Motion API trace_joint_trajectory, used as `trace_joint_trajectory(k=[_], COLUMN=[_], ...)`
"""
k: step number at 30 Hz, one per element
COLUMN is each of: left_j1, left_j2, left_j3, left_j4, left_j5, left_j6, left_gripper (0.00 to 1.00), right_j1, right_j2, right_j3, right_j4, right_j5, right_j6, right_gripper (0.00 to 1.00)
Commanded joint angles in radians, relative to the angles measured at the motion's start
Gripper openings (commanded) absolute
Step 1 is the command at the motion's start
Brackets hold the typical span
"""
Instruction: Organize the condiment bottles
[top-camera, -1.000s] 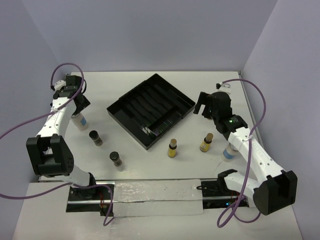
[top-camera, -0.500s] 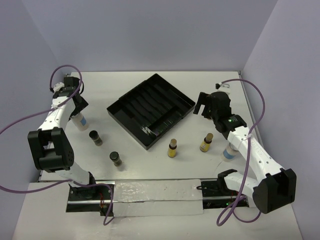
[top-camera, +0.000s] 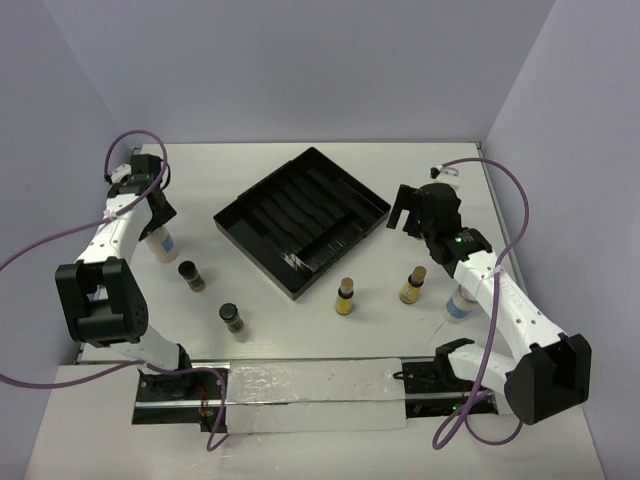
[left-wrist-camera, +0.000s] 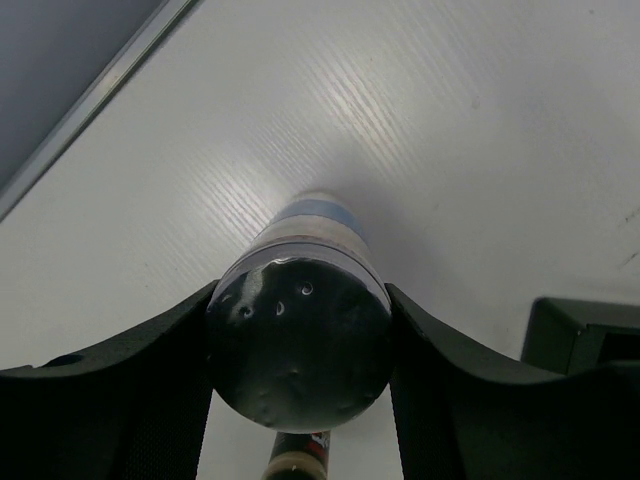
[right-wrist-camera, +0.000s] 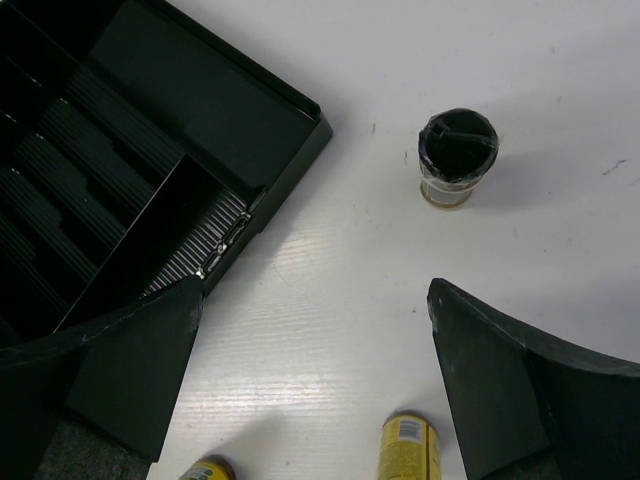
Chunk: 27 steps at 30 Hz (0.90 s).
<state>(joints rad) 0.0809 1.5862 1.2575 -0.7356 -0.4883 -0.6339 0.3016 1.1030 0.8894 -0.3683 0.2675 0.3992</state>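
My left gripper (top-camera: 155, 222) is shut on a dark-lidded, blue-labelled condiment bottle (top-camera: 163, 241) at the far left. In the left wrist view both fingers (left-wrist-camera: 150, 380) press the sides of its lid (left-wrist-camera: 300, 340). My right gripper (top-camera: 403, 215) hangs open beside the tray's right corner, nothing between its fingers (right-wrist-camera: 500, 360). Two amber bottles (top-camera: 346, 296) (top-camera: 411, 287) stand in front of the tray, and both amber bottles (right-wrist-camera: 410, 445) (right-wrist-camera: 210, 468) show low in the right wrist view. Two short dark bottles (top-camera: 192, 275) (top-camera: 233, 318) stand left of centre. A second blue-labelled bottle (top-camera: 457, 305) stands under the right arm.
The black ridged tray (top-camera: 228, 216) lies diagonally at the table's middle, its corner (right-wrist-camera: 300, 120) near my right gripper. One dark-capped bottle (right-wrist-camera: 457, 155) stands beyond the right fingers. The walls rise close on the left, back and right.
My left gripper's jaws have closed in from wide open onto the blue-labelled bottle's lid. The right arm and the other bottles have not moved.
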Motion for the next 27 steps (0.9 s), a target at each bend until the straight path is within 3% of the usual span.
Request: trace_joint_trajectory(k=[1, 7, 14, 27], left_j1=[-0.094, -0.278, -0.418, -0.492], left_j2=[-0.071, -0.034, 0.093, 0.144], left_j3=[0.151, 0.394, 0.500, 0.361], left_j4=[-0.051, -0.145, -0.156, -0.058], left_j5=[-0.071, -0.113, -0.084, -0.007], left_j6=[0.058, 0.094, 0.069, 0.023], left_gripper=[0.10, 0.10, 0.10, 0.10], right_j1=[0.005, 0.005, 0.005, 0.005], right_j2=[-0.013, -0.031, -0.043, -0.035], right_j3=[0.025, 0.034, 0.043, 0.036], right_j4=[0.003, -0.021, -0.041, -0.048], right_j5=[0.017, 0.045, 0.058, 0.066], right_j6=[0.001, 0.009, 0.010, 0.018], right_gripper=[1.00, 1.00, 1.00, 1.00])
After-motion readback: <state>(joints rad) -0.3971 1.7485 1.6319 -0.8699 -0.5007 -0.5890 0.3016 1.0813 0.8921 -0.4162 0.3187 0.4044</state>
